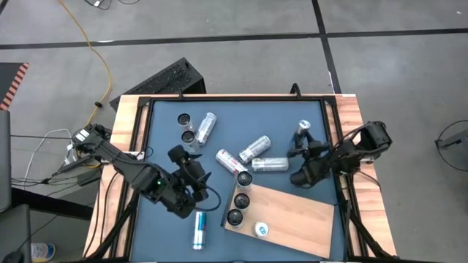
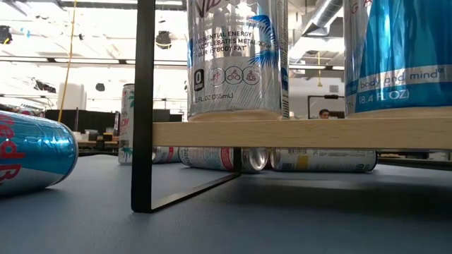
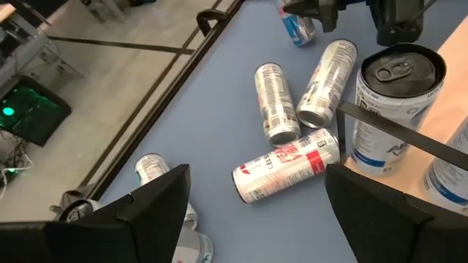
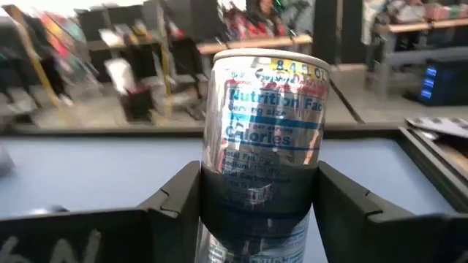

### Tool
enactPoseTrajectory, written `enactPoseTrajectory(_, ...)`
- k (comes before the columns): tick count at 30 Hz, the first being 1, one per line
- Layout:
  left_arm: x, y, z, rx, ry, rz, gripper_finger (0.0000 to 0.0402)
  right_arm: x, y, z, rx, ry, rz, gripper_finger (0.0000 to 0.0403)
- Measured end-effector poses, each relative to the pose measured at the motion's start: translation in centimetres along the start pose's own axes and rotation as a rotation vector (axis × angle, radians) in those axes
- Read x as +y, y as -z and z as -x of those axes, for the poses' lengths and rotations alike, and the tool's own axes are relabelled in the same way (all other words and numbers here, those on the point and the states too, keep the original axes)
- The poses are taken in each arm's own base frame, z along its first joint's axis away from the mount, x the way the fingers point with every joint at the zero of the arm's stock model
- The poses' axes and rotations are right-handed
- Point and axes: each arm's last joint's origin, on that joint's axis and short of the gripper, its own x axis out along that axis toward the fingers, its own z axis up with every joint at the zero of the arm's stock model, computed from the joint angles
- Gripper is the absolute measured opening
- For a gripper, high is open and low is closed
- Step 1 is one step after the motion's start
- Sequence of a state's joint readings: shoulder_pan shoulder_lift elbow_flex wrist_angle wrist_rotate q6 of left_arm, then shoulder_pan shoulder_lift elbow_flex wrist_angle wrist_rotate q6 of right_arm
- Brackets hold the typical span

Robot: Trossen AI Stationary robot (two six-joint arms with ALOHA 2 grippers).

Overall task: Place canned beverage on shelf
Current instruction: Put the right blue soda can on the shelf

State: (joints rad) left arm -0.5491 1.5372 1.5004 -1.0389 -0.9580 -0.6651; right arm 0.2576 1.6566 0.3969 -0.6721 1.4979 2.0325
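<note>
The blue-grey table (image 1: pixel 164 131) carried the light-brown shelf (image 1: pixel 292 215) at its near right part, with three dark-topped cans along the board's left edge and a white-topped one (image 1: pixel 261 229) near its front. The right gripper (image 1: pixel 306 143), toward the table's far right and well apart from the shelf, grasped an upright silver can (image 4: pixel 263 139) between its fingers (image 4: pixel 175 204). The left gripper (image 1: pixel 194 169) hung released over the table's left half, just left of the shelf, near a red-and-silver can (image 3: pixel 289 165) lying on its side.
</note>
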Motion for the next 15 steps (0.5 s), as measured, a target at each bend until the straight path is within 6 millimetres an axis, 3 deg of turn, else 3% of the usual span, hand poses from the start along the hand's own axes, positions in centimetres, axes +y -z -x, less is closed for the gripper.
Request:
enactPoseTrajectory(8, 0.06, -0.02, -0.11, 0.008, 0.004, -0.007, 0.0303, 0.83, 0.49, -0.22, 0.069, 0.024, 0.104, 0.0255)
enactPoseTrajectory(15, 0.01, 0.04, -0.11, 0.025, 0.025, -0.018, 0.0303, 0.85, 0.95, 0.51, 0.216, 0.021, 0.117, 0.0260)
